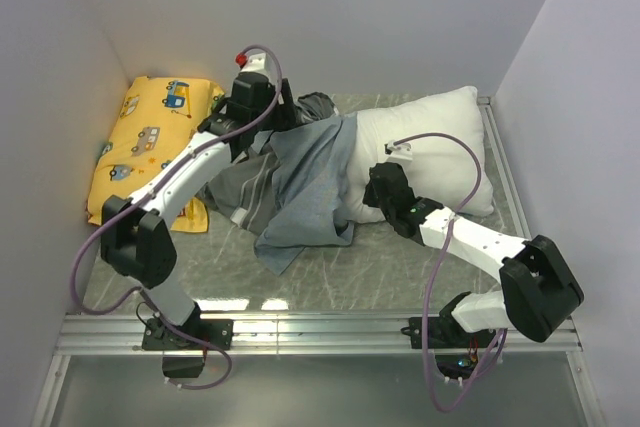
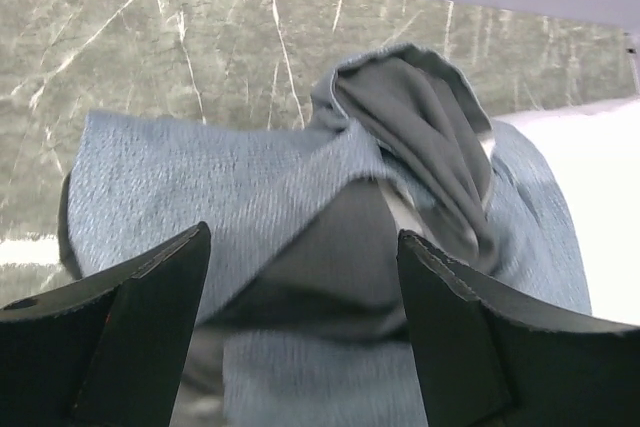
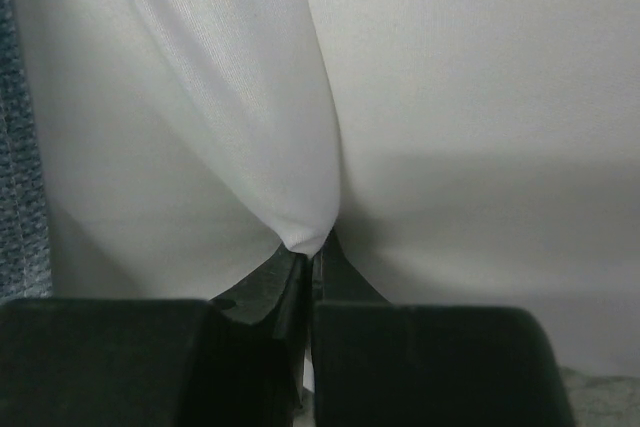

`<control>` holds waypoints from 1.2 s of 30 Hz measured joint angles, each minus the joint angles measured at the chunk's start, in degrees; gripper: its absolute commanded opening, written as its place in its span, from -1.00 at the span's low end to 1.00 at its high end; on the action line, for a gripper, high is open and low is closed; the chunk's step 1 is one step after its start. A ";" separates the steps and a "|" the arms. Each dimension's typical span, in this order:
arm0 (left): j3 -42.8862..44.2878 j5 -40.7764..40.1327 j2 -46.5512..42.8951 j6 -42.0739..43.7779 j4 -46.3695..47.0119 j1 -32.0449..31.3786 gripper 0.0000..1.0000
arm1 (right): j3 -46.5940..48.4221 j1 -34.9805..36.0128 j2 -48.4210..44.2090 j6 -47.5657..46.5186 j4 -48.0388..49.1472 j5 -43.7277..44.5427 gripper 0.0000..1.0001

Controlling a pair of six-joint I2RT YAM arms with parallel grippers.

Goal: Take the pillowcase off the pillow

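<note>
Pillowcase point(image 1: 300, 192) lies bunched on the worktop point(image 1: 380, 272), a grey-green marbled slab closed in by pale walls point(image 1: 350, 17) on three sides. The cloth sits just under and ahead of the left tool point(image 2: 302, 247), whose fingers stand spread with nothing between them. A dark fold rises ahead and slightly to the right of that tool. The cloth's lighter blue-grey side is turned up, and it drapes over one end of the pillow point(image 1: 440, 142). The right tool point(image 3: 312, 257) is pressed together, pinching a fold of the pillow's white cloth at its tips. A yellow cushion point(image 1: 150, 142) lies beside the left arm, against the wall, on the side away from the pillow.
</note>
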 measured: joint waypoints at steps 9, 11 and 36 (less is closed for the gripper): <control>9.33 -0.70 9.70 1.62 -3.32 0.17 -0.31 | 0.00 0.00 0.02 0.37 0.02 0.15 -1.00; 10.32 -1.44 10.34 1.57 -4.31 0.22 -0.69 | 0.00 0.00 0.02 0.39 0.02 0.15 -1.00; 0.24 10.23 -1.68 -9.64 -3.67 30.91 0.02 | -4.90 -7.91 -3.43 4.83 6.38 -12.85 -1.00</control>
